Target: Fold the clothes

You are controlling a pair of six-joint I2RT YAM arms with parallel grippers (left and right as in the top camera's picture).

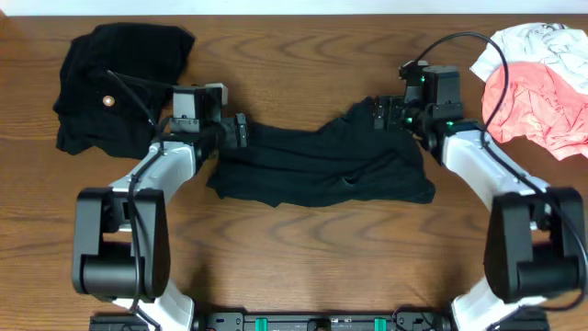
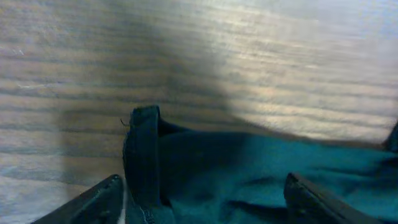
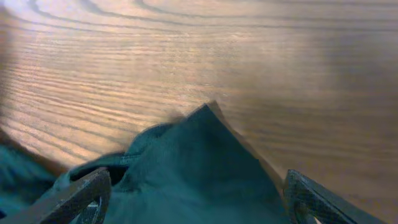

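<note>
Spread wide at the bottom of its own wrist view, the left gripper [image 2: 202, 202] straddles a raised hem of the black shirt [image 2: 261, 174] without pinching it. The right gripper [image 3: 196, 196] is parted the same way, with a peaked corner of the cloth rising between its fingers.

From overhead, the shirt [image 1: 312, 170] lies mid-table [image 1: 294, 55] with its long axis running left to right. The left gripper [image 1: 241, 131] sits at its far-left end and the right gripper [image 1: 381, 115] at its far-right corner, so each arm is nearest its own end. The bulk of the fabric lies on the near side of both.

The next move probably means closing on both corners together.

A crumpled black garment [image 1: 110, 64] with a pale button [image 1: 108, 100] lies far left. Pink [image 1: 537, 106] and white [image 1: 533, 41] pieces lie far right.
</note>
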